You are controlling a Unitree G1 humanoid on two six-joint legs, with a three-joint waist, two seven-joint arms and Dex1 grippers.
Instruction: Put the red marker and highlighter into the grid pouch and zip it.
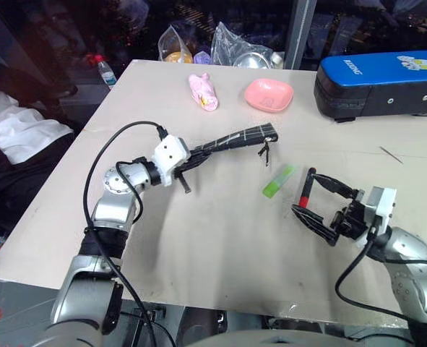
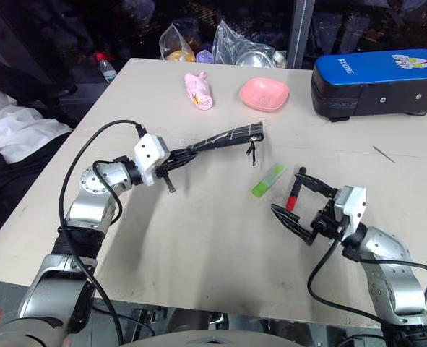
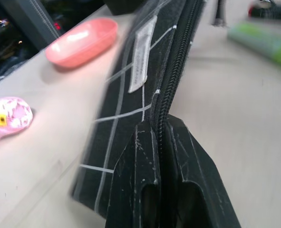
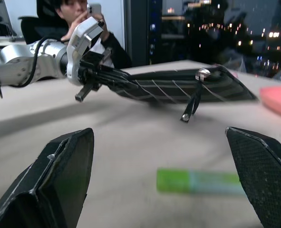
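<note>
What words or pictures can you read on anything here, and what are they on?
Blue hard case: white lettering on top, too blurred to read; a white cartoon sticker beside it.
Grid pouch: small white label, no readable text.
Pink packet: yellow label, too small to read.
Bottle at the table's far corner: label unreadable.

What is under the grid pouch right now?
Bare table: the left gripper holds the grid pouch off it, zipper pull dangling. The pouch's inside is hidden.
</note>
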